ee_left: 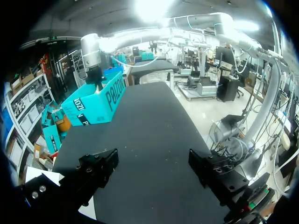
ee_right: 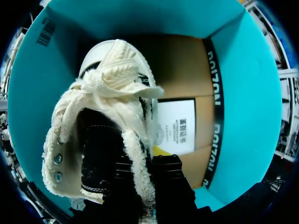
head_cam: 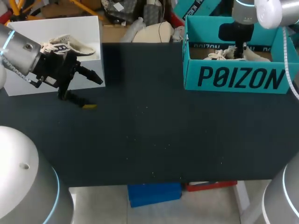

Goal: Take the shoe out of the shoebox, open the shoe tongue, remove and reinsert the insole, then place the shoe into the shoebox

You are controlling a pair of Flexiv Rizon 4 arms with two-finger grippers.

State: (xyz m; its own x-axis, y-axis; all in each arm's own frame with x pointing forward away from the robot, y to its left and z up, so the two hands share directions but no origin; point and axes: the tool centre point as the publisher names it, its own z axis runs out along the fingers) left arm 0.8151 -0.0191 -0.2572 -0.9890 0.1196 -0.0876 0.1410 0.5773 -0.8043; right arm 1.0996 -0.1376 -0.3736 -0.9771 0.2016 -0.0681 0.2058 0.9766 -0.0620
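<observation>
Head view. The left arm enters from the left, and its left hand [head_cam: 96, 93] hangs over the bench's [head_cam: 149, 135] far left edge, beside an open white box [head_cam: 88, 32]. Its fingers are spread wide and hold nothing. A pale item resembling a shoe [head_cam: 65, 45] lies in the white box, just behind that hand. The right arm comes down at the far right, with the right hand [head_cam: 239, 49] lowered inside the teal shoebox [head_cam: 233, 77]. The box stands upright at the bench's far right corner. The cream shoe [head_cam: 229, 53] is inside it, under that hand.

Left wrist view. The left hand [ee_left: 153, 158] is fully open, its two black fingers set well apart with only bare bench [ee_left: 149, 121] between them. The shoebox [ee_left: 98, 102] stands well ahead at the far side, with the right arm above it.

Right wrist view. The shoe [ee_right: 112, 107] is being lowered to the cardboard floor of the shoebox [ee_right: 243, 93], opening upward, fleece lining showing. The right hand [ee_right: 142, 168] is closed on the shoe's fleece collar, one finger inside the opening and the other outside it. A white card [ee_right: 176, 126] lies on the floor just beside the shoe.
</observation>
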